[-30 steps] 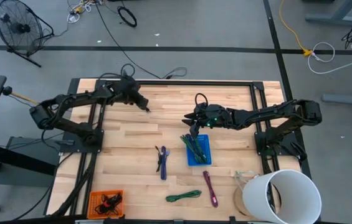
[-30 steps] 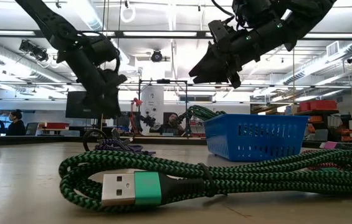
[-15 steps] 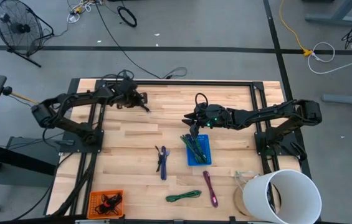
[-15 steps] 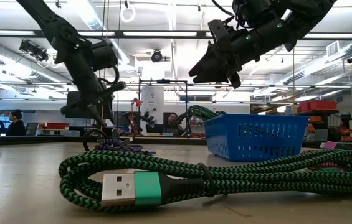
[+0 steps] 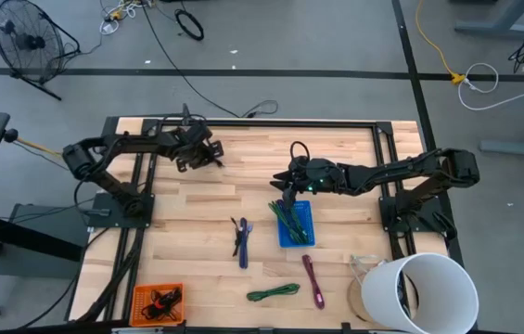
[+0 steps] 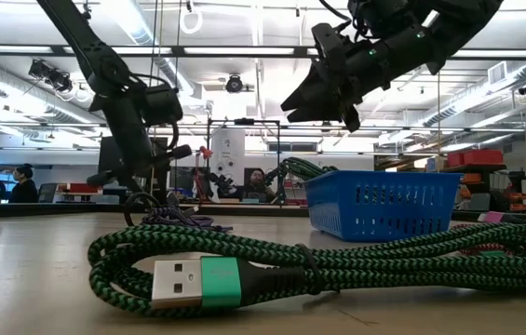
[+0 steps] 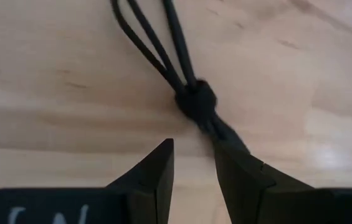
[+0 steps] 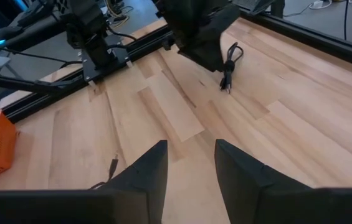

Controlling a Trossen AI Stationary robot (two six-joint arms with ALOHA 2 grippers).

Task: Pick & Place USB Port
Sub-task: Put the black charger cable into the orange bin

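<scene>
Black and thin, the bundled cable (image 7: 194,99) is seen in the left wrist view lying on the wooden table (image 5: 336,148) just ahead of the left gripper (image 7: 193,163); its loops are gathered at a knot-like tie, and its tail runs down toward the narrow gap between the two dark fingers (image 7: 154,171), which stand only slightly apart, with nothing yet pinched between them as far as can be made out. A light, limp thing is judged here; it will sag and swing when lifted, and the smooth sheath may slide out of a loose pinch, so hold is best taken at the tie, where the strands are thickest and bound together. Whether a USB plug sits at its end cannot be told.

From the high view the left gripper (image 5: 208,151) is placed at the far left of the table, over that cable, and the right gripper (image 5: 289,186) is seen hovering just beyond the blue basket (image 5: 296,234) of green cables; its fingers stand moderately apart and hold nothing. Only the right wrist view shows the black cable (image 8: 228,65) whole, beside the left arm; only the low view shows the green braided USB cable (image 6: 244,270) with its plug, close to the camera.
</scene>
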